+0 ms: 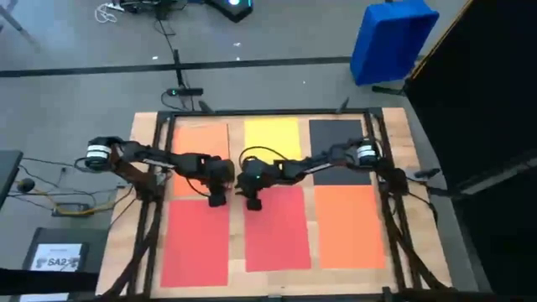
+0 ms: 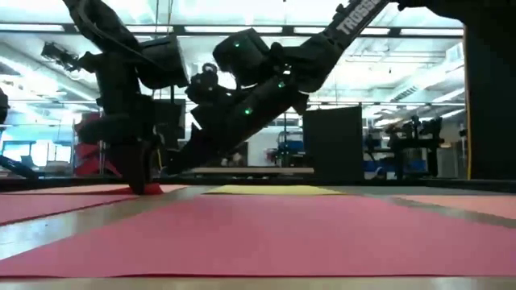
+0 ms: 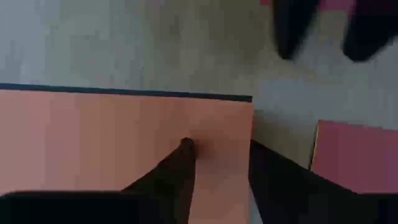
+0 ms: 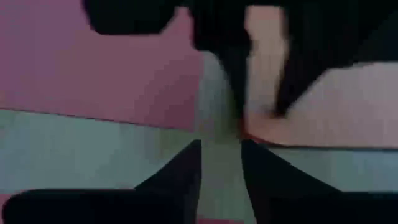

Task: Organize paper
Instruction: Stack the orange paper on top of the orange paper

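Six sheets of paper lie flat on the table. At the back are an orange one (image 1: 200, 155), a yellow one (image 1: 273, 138) and a black one (image 1: 340, 151). In front are two red ones (image 1: 197, 243) (image 1: 277, 231) and an orange one (image 1: 348, 222). My left gripper (image 1: 216, 199) points down at the back orange sheet's (image 3: 112, 137) near right corner, fingers apart. My right gripper (image 1: 252, 201) reaches in from the right and hangs open (image 4: 221, 152) over the bare strip (image 4: 217, 124) between the sheets, facing the left gripper. My left gripper sets one fingertip (image 3: 186, 146) down on the back orange sheet just inside its near right corner (image 3: 239, 112), coming steeply from above. The other finger (image 3: 261, 158) stands off the sheet's near edge, over bare table. The sheet lies flat.
A blue bin (image 1: 393, 38) stands beyond the table's far right corner. A dark box with a white label (image 1: 57, 256) lies on the floor at the left, beside cables. Dark frame rails (image 1: 155, 210) run along the table's sides. Narrow strips of bare wood separate the sheets.
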